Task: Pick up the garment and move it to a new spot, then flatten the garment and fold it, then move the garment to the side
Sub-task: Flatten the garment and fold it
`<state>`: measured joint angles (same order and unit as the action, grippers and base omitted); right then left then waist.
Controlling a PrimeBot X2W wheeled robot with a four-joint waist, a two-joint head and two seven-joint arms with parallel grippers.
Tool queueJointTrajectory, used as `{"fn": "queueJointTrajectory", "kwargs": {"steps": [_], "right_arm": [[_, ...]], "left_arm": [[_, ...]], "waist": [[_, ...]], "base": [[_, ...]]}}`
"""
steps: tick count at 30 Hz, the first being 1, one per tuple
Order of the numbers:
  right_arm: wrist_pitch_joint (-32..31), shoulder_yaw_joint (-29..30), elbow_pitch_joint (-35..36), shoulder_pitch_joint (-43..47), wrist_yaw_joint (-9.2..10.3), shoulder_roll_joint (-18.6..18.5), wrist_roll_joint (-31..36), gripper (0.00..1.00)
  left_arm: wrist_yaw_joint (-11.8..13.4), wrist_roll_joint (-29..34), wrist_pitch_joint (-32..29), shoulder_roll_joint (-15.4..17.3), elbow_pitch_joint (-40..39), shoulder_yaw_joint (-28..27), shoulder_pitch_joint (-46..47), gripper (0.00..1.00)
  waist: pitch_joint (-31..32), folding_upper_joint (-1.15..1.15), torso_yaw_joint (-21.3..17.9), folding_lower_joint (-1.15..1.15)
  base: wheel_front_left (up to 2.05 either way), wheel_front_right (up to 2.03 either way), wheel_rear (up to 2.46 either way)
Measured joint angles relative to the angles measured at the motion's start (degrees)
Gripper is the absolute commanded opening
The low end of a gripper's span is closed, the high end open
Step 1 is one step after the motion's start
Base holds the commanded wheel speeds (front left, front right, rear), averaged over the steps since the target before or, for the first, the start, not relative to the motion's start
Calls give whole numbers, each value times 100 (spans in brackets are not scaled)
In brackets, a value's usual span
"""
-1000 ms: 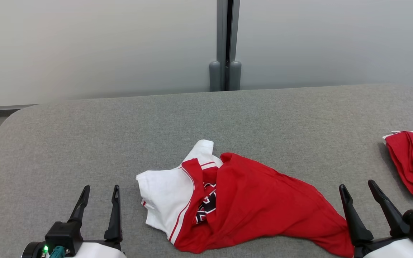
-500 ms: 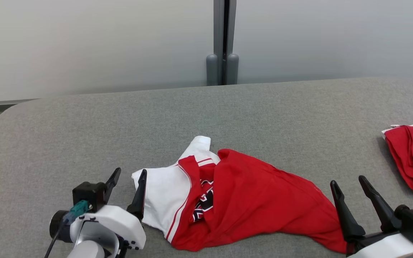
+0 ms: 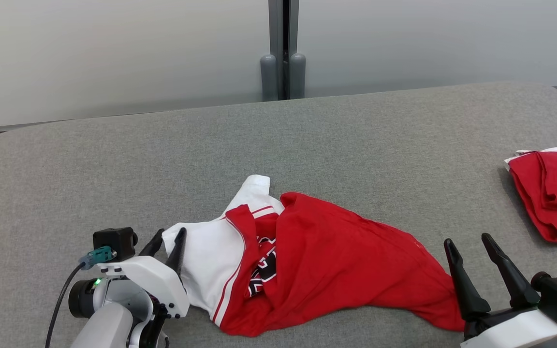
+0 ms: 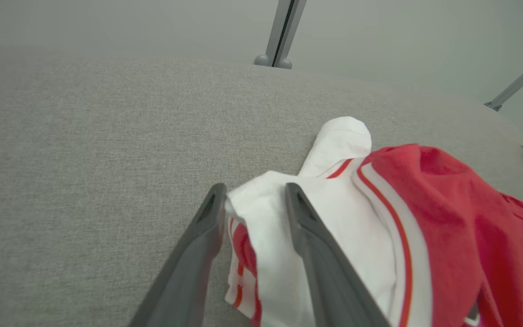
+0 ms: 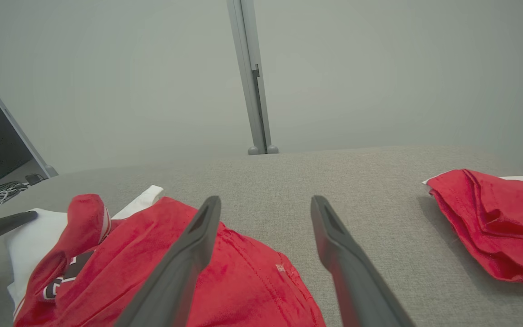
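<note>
While the crumpled garment (image 3: 336, 261) is lying unflattened on the grey surface (image 3: 307, 135), the left gripper (image 3: 170, 234) is straddling its white sleeve, fingers apart and not yet pinching, and the right gripper (image 3: 467, 239) is hovering spread wide beside the red hem, leaving every step ahead.

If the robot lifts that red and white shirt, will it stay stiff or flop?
Probably flop: the shirt lies crumpled in soft folds. Likely light, being thin cloth. The left hand straddles just its white edge, so the rest should dangle.
</note>
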<state>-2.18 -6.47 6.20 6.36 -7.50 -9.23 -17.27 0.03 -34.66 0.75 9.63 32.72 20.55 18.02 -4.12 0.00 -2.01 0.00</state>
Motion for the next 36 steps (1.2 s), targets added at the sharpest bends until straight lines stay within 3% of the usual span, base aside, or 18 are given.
{"fn": "queueJointTrajectory", "kwargs": {"steps": [8,15,26,34,35,36], "right_arm": [[70,79,-127,-159,1,-68,-71,100],[12,-75,-658,-880,1,-554,-71,100],[-705,-1751,-2230,-2431,1,-1385,-1084,100],[-1007,-2893,-2699,-3150,0,-1753,-1610,100],[-1021,-3003,-2729,-3215,0,-1797,-1664,63],[-1025,-3111,-2740,-3271,0,-1845,-1707,35]], "left_arm": [[-108,25,65,41,174,79,148,0],[-98,129,191,30,101,175,314,0],[-101,291,392,-226,-27,421,740,0],[-127,293,521,-316,119,488,860,0],[-141,292,536,-324,135,490,870,0],[-142,291,553,-330,148,492,882,0]], "waist": [[-52,0,31,0],[-161,0,122,0],[-712,0,599,0],[-934,0,808,0],[-946,0,817,0],[-954,0,820,0]], "base": [[0,0,0],[0,0,0],[0,0,0],[0,0,0],[0,0,0],[0,0,0]]}}
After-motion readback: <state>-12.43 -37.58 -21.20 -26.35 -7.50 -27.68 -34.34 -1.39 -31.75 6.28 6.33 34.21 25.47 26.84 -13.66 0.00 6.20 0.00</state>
